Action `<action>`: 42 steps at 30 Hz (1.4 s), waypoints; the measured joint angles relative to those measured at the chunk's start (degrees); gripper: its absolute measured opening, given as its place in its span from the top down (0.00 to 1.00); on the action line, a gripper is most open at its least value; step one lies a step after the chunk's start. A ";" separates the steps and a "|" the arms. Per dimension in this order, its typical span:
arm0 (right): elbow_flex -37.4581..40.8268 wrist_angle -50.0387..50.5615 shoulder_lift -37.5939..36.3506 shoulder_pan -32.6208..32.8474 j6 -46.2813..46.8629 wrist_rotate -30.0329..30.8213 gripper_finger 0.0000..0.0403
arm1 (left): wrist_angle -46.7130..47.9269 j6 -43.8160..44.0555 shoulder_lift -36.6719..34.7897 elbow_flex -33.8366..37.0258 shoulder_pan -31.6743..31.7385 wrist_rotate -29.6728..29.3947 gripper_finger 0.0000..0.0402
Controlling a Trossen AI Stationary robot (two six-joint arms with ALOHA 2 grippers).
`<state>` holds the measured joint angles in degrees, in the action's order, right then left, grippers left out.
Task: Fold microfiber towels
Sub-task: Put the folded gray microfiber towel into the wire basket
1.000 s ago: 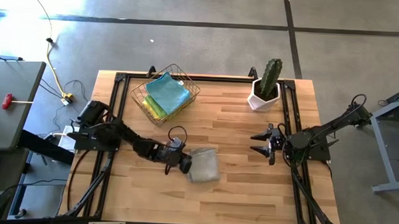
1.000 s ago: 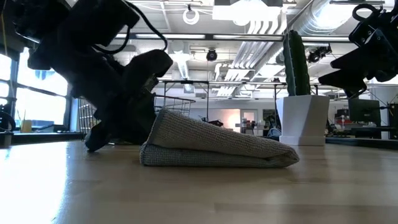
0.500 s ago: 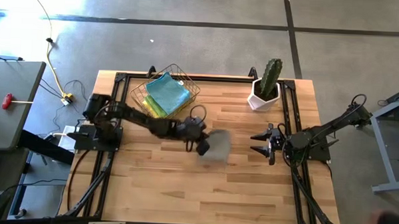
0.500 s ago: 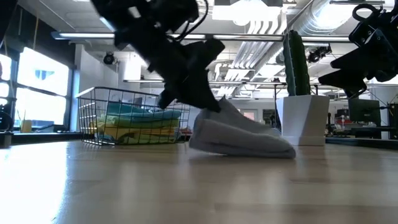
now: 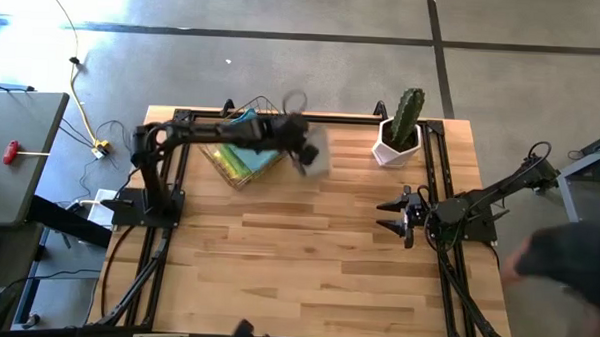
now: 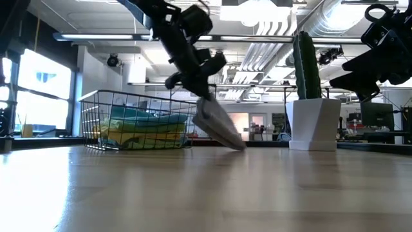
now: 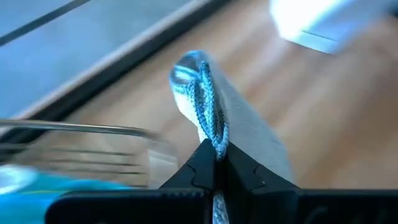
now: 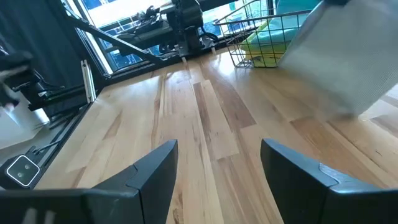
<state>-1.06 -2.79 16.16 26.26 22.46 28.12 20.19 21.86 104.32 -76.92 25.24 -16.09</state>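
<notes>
Jaws of the left gripper pinch one folded grey towel aloft beside the wire basket of blue, green and yellow towels, while the right gripper waits with jaws wide over the wooden counter, one potted cactus at its rear edge, concrete floor around.

Left arm stretched toward the table's far edge — left gripper raised, fingers pinched together on cloth. Right gripper parked at the right side — fingers spread wide.
</notes>
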 joint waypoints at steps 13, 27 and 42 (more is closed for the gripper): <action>0.00 0.00 0.00 -0.02 0.00 0.00 0.44 | 19.11 2.56 -12.94 -2.94 8.20 -9.32 0.98; 0.00 0.00 0.00 -0.02 0.00 0.00 0.44 | 38.91 17.55 -20.03 8.33 8.00 -11.42 0.98; 0.00 0.00 0.00 -0.02 0.00 0.00 0.44 | 39.57 22.28 -23.33 11.17 7.60 -6.27 0.71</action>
<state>-1.06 -2.79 16.16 26.24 22.46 28.12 59.76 44.14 80.99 -65.75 32.84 -22.36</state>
